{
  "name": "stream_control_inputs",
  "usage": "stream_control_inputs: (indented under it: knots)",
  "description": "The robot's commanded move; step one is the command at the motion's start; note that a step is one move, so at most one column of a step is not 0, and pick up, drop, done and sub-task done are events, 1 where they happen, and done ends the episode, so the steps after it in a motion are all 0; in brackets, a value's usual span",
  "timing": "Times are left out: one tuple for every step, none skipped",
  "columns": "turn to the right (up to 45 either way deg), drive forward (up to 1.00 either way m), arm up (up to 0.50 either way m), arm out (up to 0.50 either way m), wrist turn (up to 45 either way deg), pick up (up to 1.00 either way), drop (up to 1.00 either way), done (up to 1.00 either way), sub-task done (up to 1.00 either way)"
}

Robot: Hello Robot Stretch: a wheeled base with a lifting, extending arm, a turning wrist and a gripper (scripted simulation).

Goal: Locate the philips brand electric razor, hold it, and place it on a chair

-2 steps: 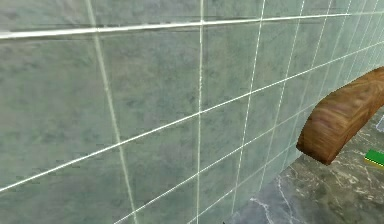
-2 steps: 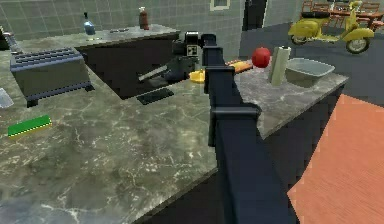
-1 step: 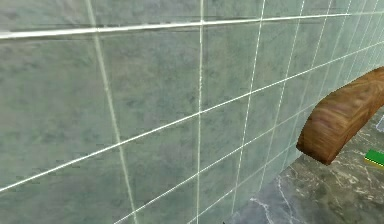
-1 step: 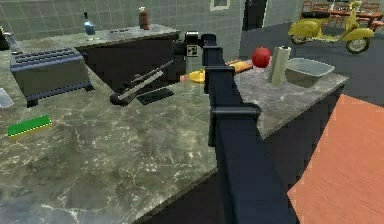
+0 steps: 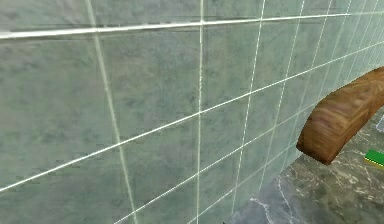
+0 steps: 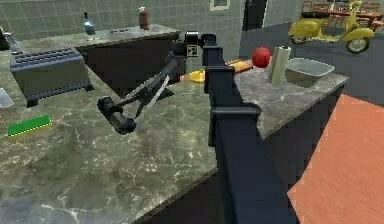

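Arm side view: the arm [image 6: 235, 130] reaches out over the marble counter [image 6: 120, 175], with the gripper [image 6: 115, 113] angled down to the left. A dark lump [image 6: 122, 123] sits at the fingertips. Can't tell if it is the razor or part of the gripper, so can't tell whether the gripper holds anything. A green strip [image 6: 30, 125] lies left of the tips, with the toaster [image 6: 45, 70] farther back. A red ball [image 6: 261, 57] and paper roll [image 6: 282, 65] stand far right.

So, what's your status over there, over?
End effector out over marble counter. Cannot tell if it holds anything. Toaster, flat green thing nearby.
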Motion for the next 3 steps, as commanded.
stream_control_inputs:
  knots:
    - [0.0, 0.0, 0.0, -0.48, 0.0, 0.0, 0.0, 0.0, 0.0]
    - [45.0, 0.0, 0.0, 0.0, 0.0, 0.0, 0.0, 0.0, 0.0]
    - [45.0, 0.0, 0.0, 0.0, 0.0, 0.0, 0.0, 0.0, 0.0]
